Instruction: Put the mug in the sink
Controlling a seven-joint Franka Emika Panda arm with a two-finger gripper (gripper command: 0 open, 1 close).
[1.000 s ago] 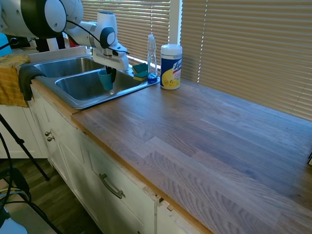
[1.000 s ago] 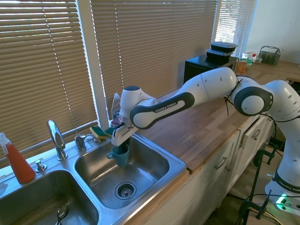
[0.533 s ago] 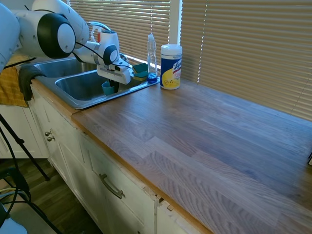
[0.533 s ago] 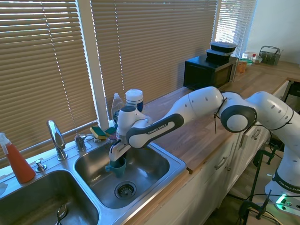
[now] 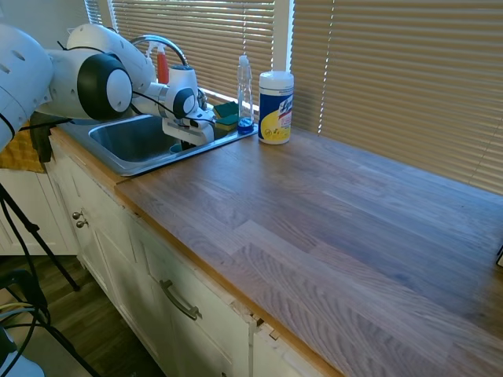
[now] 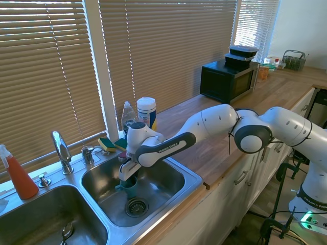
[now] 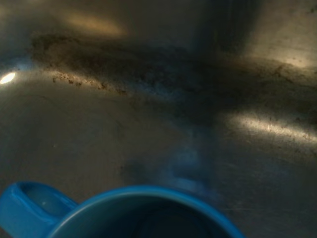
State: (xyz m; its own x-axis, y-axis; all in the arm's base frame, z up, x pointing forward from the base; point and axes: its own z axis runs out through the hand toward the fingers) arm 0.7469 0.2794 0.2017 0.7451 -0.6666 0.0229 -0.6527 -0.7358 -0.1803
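From the first exterior view I see the arm reaching low into the near basin of the sink point(image 5: 118, 161), with the gripper point(image 5: 187, 140) sunk behind the basin's front rim. The mug is partly hidden here and I cannot tell how the fingers stand. Just behind the sink's corner sit a clear bottle point(image 5: 245, 90), a green-and-yellow sponge point(image 5: 226, 115) and a white-and-yellow wipes canister point(image 5: 276, 107) on the wooden counter point(image 5: 330, 228).

From the second exterior view I see the gripper point(image 6: 126, 178) down inside the right basin of the sink point(image 6: 168, 196), clamped on the rim of the teal mug point(image 6: 129, 187). The mug stands upright, at or just above the basin floor, close beside the drain point(image 6: 136, 206); whether it touches the floor I cannot tell. The faucet point(image 6: 62, 150) rises behind the divider, and a red spray bottle point(image 6: 18, 176) stands at the far left.

In the wrist view I look down past the blue mug point(image 7: 129, 213) rim, its handle showing to one side, onto dull, speckled steel close underneath.
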